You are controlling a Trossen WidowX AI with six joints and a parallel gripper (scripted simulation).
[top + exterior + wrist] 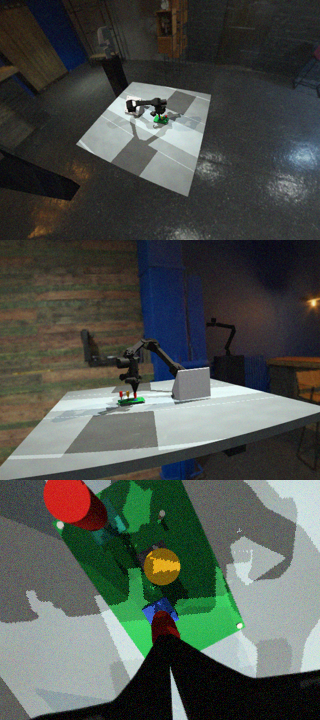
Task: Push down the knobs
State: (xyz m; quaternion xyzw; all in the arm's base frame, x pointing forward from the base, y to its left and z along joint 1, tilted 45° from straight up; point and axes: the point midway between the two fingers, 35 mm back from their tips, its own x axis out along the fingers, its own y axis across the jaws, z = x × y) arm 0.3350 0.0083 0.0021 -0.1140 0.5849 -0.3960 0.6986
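I have the arm [146, 102] [163, 357] reaching out from its pale wedge-shaped mount [128, 112] [193, 383] and bent downward over the green circuit board [156, 119] [141, 399] [205, 635]. The board lies on the table [168, 165] [193, 415], well apart from the mount.

My gripper [159, 114] [135, 392] [165, 641] points down, its fingers pressed together at the tips. The tips are positioned at the top of the near red knob [159, 117] [135, 396] [163, 624], with no gap that I can resolve; the knob is below them, not pinched between them. This knob is above the blue potentiometer [135, 399] [154, 611], at the board end nearer the mount. I cannot tell whether it is fully seated.

The yellow knob [162, 117] [127, 394] [162, 566] occupies the middle position. The far red knob [166, 116] [120, 393] [67, 500] stands upright at the opposite end, above the teal potentiometer [117, 522]. In the exterior view, both of these knobs are raised above the board on visible shafts.
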